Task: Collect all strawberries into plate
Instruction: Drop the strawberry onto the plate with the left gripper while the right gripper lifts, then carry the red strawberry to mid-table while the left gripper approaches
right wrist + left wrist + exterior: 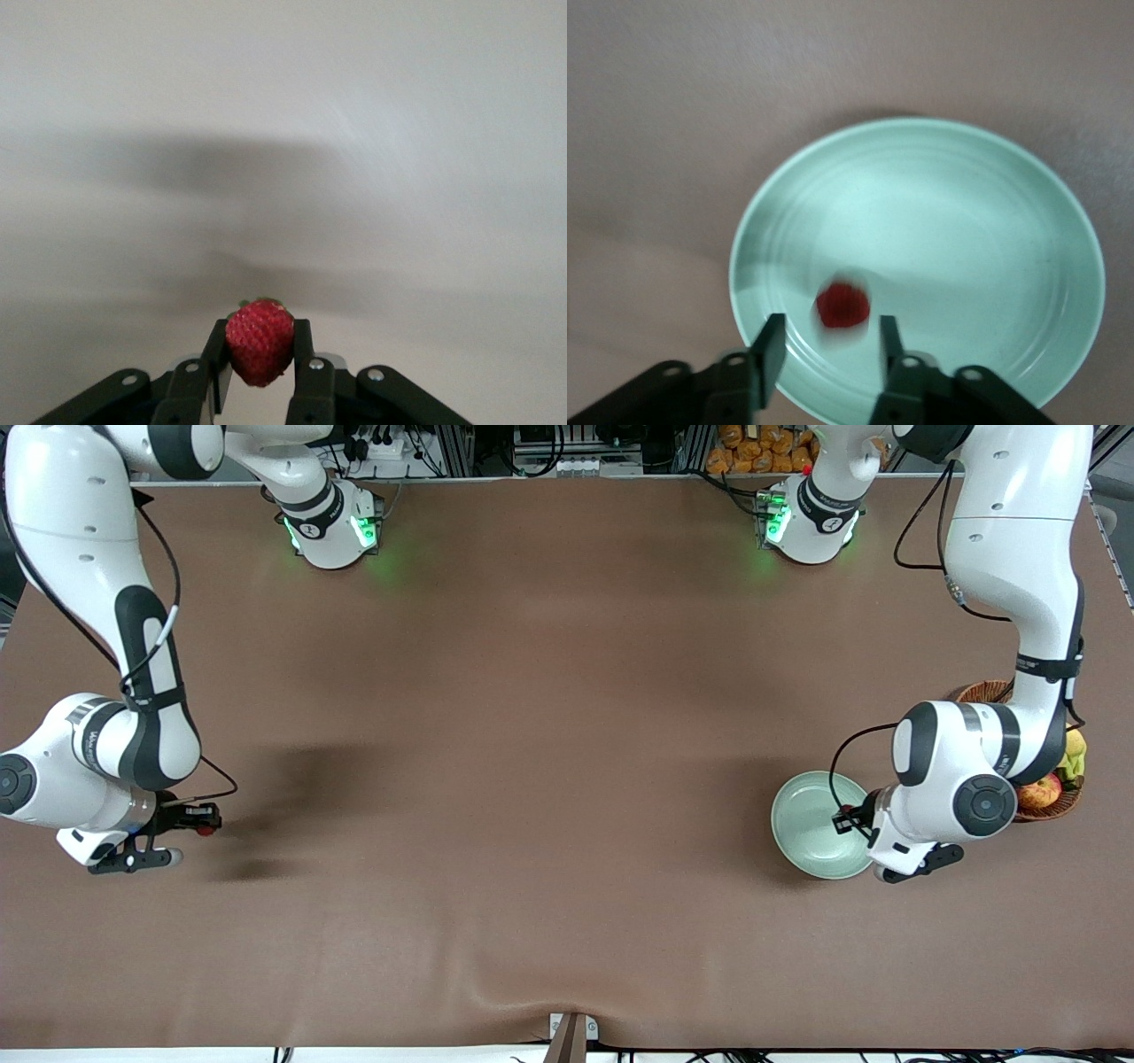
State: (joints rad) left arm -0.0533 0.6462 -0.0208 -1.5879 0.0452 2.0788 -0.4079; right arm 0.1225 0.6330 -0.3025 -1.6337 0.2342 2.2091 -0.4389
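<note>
Left gripper (pixel 826 341) over plate (pixel 992 221), fingers parted, blurred strawberry (pixel 842 305) just below them above plate. Right gripper (pixel 259 354) clamped on second strawberry (pixel 260 339), above table at right arm's end.

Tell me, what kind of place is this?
Probably a robotics lab: two white arms bolted to a brown-covered table, cables and metal framing along its edge, and the right gripper clamping a strawberry.

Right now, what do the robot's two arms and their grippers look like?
Both arms are glossy white with dark grey joint bands and round grey end caps; thin black cables loop along them. Green lights glow at their bases. The left gripper and right gripper have black two-finger jaws with silver screws.
</note>
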